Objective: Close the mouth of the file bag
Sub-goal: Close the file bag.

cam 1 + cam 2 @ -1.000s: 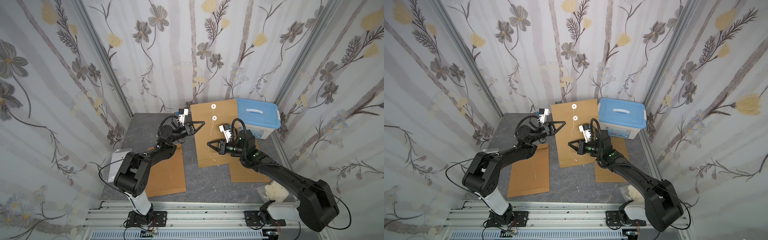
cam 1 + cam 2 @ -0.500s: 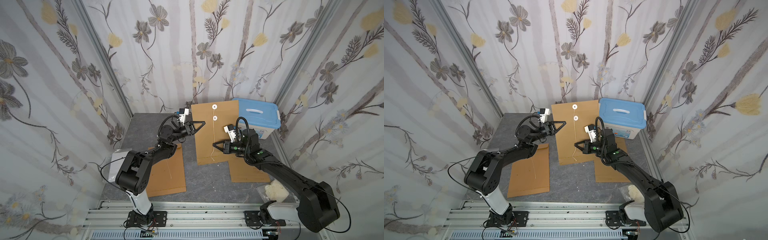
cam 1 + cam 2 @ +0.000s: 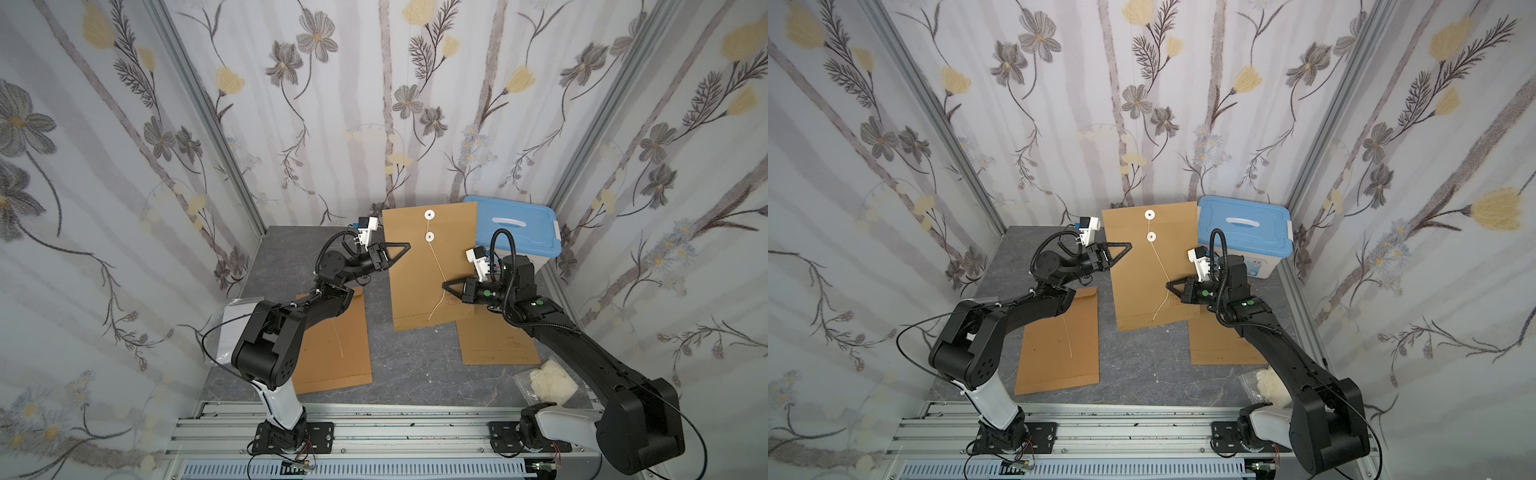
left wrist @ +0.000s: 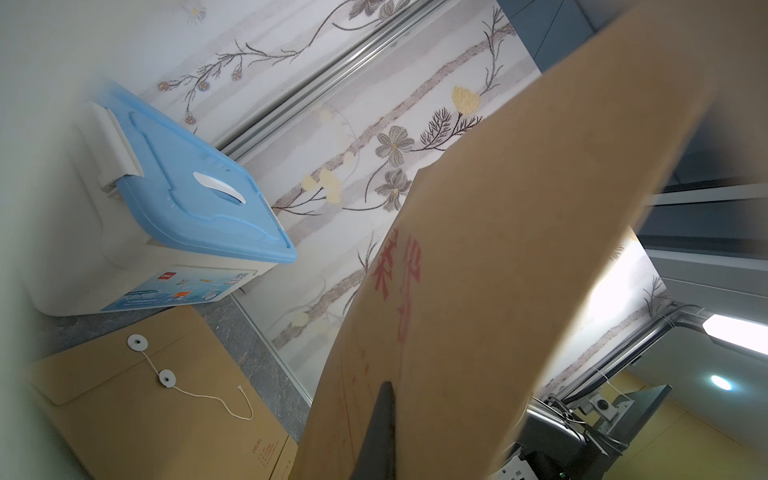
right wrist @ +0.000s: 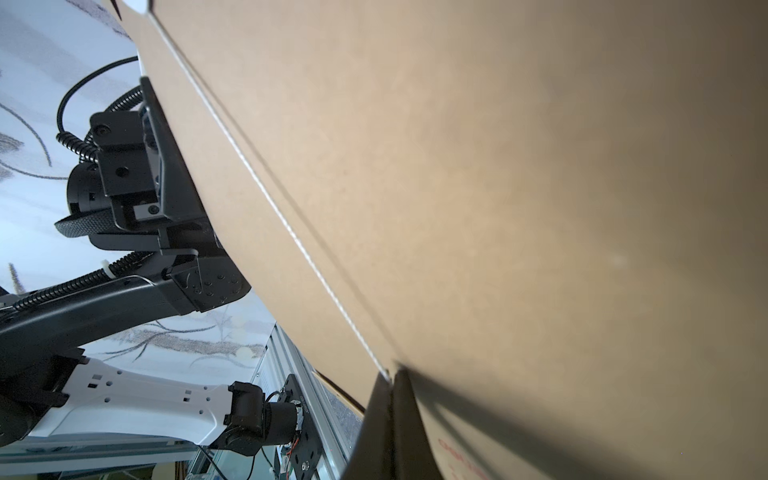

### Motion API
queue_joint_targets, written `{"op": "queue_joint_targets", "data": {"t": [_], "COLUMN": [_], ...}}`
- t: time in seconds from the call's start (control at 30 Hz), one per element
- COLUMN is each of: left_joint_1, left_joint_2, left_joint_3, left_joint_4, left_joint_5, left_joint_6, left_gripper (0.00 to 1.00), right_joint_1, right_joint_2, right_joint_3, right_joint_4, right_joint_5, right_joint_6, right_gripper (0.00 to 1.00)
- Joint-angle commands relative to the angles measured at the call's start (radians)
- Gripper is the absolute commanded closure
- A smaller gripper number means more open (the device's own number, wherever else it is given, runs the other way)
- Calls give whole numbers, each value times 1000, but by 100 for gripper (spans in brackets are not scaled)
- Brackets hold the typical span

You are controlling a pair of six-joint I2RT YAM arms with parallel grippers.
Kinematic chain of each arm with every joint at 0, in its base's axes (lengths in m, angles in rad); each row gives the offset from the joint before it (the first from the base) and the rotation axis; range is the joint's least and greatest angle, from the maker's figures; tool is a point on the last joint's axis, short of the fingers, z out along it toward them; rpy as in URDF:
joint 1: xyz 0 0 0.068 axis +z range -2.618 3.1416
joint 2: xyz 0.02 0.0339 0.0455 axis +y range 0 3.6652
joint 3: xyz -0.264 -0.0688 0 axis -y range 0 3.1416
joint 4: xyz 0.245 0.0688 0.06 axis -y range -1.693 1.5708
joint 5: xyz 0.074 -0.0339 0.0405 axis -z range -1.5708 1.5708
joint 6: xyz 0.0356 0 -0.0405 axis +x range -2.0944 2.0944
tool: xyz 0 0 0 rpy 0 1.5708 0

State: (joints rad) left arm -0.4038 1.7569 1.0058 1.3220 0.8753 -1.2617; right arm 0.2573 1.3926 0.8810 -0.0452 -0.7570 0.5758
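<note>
L gripper (image 3: pixel 406 246) tight on file bag (image 3: pixel 455 249) edge, R gripper (image 3: pixel 445 285) tight on string (image 3: pixel 437 262); contact pts half-hidden

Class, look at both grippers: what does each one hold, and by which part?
The left gripper clamps the raised file bag by its side edge, near the flap. The right gripper pinches the bag's string partway along.

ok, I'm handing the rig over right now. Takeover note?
Left gripper: shut on the bag's edge, holding it tilted up.
Right gripper: shut on the string, partway along, below the lower disc.
Done: bag lifted, string pinched.
Left: wind the string round the lower disc; not yet wound.
Two spare bags lie flat.
</note>
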Motion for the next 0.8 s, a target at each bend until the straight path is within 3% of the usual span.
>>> {"op": "queue_joint_targets", "data": {"t": [0.0,0.37,0.77], "left_joint_1": [2,-12,-20], "left_joint_2": [-3,-41,-74], "left_joint_3": [-3,-13,-28], "left_joint_4": [32,-160,-238], "left_joint_5": [22,31,50], "left_joint_6": [-12,109,169], "left_gripper": [100,100,100], "right_joint_1": [-30,-110,-125], "right_joint_2": [-31,-34,45], "right_joint_3": [24,262,464], "right_joint_4": [-71,-435,-621], "right_joint_5": [-15,72,155], "right_joint_6": [-45,-172,-208], "right_gripper": [100,100,100]}}
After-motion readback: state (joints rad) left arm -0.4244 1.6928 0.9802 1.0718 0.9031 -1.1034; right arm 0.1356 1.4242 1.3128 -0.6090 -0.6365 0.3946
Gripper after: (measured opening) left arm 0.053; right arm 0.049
